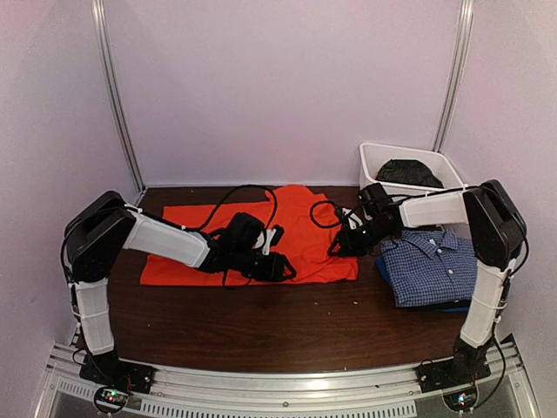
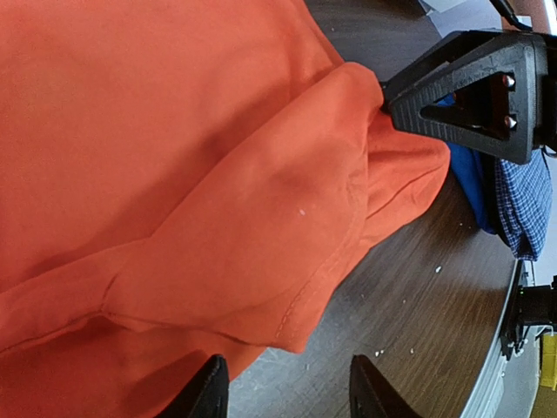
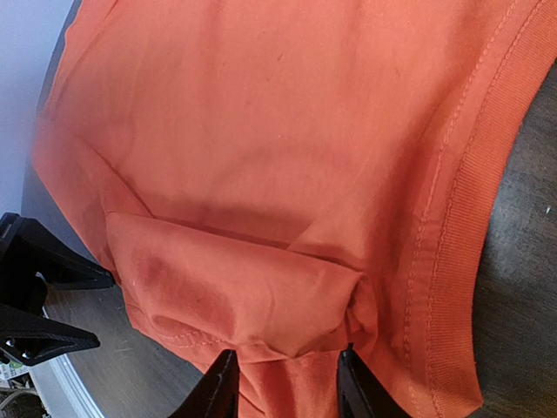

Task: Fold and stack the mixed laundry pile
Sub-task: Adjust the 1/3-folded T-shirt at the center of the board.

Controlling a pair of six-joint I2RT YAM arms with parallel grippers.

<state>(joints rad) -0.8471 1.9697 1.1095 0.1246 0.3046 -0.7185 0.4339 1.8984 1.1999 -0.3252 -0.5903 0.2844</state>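
Note:
The bright orange T-shirt [image 1: 296, 231] lies spread on the dark table, with one edge turned over into a soft fold [image 3: 235, 296]. My right gripper [image 1: 341, 244] sits low at that fold. Its jaws stand apart around the bunched cloth [image 3: 287, 387] without squeezing it flat. My left gripper [image 1: 280, 266] is at the shirt's near hem, open [image 2: 291, 392], with bare table between its fingertips and the hem corner [image 2: 296, 335] just ahead. The folded blue-and-white check shirt [image 1: 435, 266] rests at the right on a blue piece [image 2: 474, 187].
A white tub [image 1: 374, 165] at the back right holds a dark garment [image 1: 409, 172]. Bare wooden table [image 1: 287, 322] runs along the near side. Black cables [image 1: 248, 196] loop over the shirt's far part. The right gripper's finger [image 2: 470, 96] shows in the left wrist view.

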